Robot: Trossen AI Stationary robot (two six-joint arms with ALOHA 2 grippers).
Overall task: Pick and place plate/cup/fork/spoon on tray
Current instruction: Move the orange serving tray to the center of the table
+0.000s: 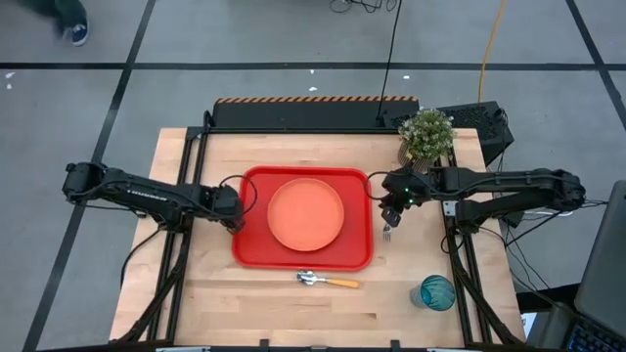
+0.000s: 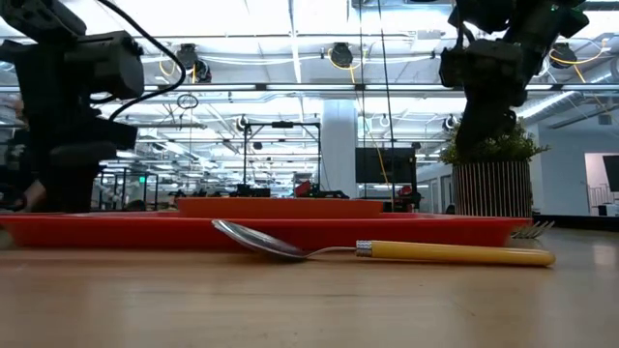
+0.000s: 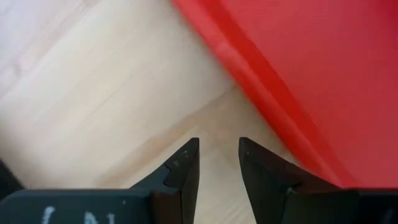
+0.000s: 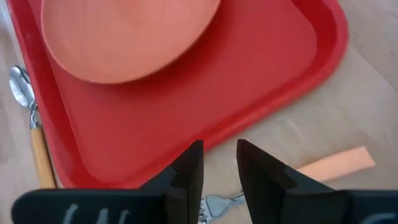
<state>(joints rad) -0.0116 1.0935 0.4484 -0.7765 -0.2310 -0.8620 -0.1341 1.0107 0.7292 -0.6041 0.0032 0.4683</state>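
Orange-handled spoon (image 1: 328, 282) lengthwise along tray (image 1: 252, 256) edge, bowl toward left arm.

Table (image 1: 284, 303): pale wood, visible grain, matt, smooth boards. Tray (image 1: 252, 249): red plastic, smooth, slight sheen on the rim. Plate (image 1: 305, 215): orange, plain, matt-looking, smooth. Spoon (image 2: 387, 251): shiny polished metal bowl and neck, glossy smooth yellow-orange handle. Fork (image 4: 292, 177): bright metal tines, matt orange handle. Cup (image 1: 436, 291): translucent teal, smooth, looks plastic. Plant pot (image 2: 491, 188): ribbed surface, material unclear. Left gripper (image 3: 217, 171) and right gripper (image 4: 219, 171): fingers dark, matt, hard plastic-like. Floor: grey, matt.
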